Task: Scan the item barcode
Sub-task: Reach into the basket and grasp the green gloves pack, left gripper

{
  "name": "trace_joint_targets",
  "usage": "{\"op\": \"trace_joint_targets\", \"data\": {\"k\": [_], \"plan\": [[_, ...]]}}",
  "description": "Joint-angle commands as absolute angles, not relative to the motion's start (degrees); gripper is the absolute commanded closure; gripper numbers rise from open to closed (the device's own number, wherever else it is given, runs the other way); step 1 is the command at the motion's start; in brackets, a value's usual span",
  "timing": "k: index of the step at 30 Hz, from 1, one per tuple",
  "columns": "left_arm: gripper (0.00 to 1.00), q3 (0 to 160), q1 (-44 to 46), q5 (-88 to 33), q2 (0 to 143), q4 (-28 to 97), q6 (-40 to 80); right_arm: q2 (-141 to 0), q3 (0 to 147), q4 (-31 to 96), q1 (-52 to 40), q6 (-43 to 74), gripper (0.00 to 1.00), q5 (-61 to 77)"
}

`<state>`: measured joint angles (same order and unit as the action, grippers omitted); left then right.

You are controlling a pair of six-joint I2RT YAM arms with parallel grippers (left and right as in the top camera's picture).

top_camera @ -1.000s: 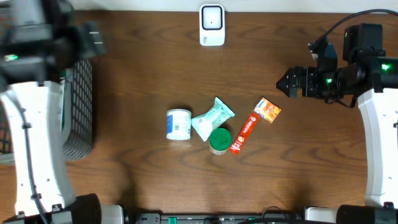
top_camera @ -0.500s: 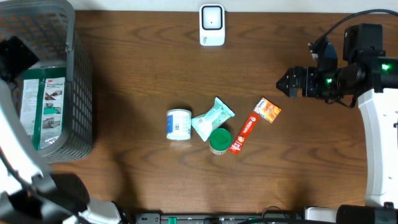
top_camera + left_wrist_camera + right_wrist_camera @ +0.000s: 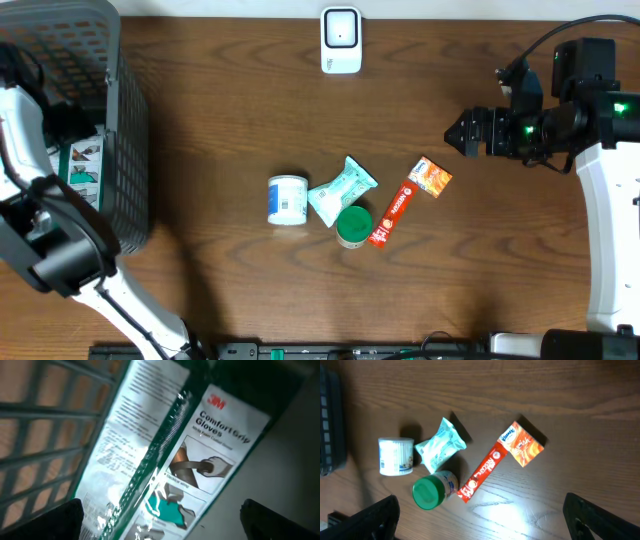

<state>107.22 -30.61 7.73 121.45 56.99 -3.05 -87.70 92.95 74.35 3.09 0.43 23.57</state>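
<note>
**Left tool open above binned glove packet; five items wait for scanning**

Finding: the left tool [image 3: 160, 524] hangs inside the grey plastic mesh basket [image 3: 132, 150] at the left edge of the wooden counter [image 3: 220, 110]. Its jaws are spread wide and grip nothing. Directly below it, the green-and-white printed glove packet [image 3: 165, 455] lies flat on the basket floor, one long edge near the mesh wall.

The right tool [image 3: 458, 133] hovers over the right side of the counter. Its jaws are also spread wide and it carries nothing.

The white barcode scanner [image 3: 340, 40] stands at the far edge, centre, well apart from both tools.

Unscanned stock sits in a loose cluster mid-counter:
- a white-and-blue round tub [image 3: 288, 200]
- a pale teal crinkled pouch [image 3: 342, 188], just beside the tub
- a green-lidded small bottle [image 3: 352, 225], touching or nearly touching the pouch
- a red stick sachet [image 3: 392, 213]
- an orange tissue pack [image 3: 430, 177], at the sachet's upper end

Assessment: the left tool is reaching down to grasp the glove packet. The next move calls for that tool to close on the packet. The orange tissue pack is the nearest to the right tool and has clear space on its outer side. No barcode is legible in any view, so the item may need turning before it faces the scanner.
</note>
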Motion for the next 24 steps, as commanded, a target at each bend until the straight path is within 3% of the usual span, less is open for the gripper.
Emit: {"op": "trace_joint_targets", "data": {"k": [1, 15, 24], "plan": [[0.0, 106.7, -30.9, 8.6, 122.7, 57.0, -9.9, -87.7, 94.0, 74.4, 3.0, 0.8, 0.01, 23.8], [0.02, 104.1, -35.7, 3.3, 124.2, 57.7, -14.0, -87.7, 94.0, 74.4, 3.0, 0.8, 0.01, 23.8], [0.02, 96.4, -37.3, 3.0, 124.2, 51.4, -18.6, -87.7, 94.0, 74.4, 3.0, 0.8, 0.01, 23.8]]}}
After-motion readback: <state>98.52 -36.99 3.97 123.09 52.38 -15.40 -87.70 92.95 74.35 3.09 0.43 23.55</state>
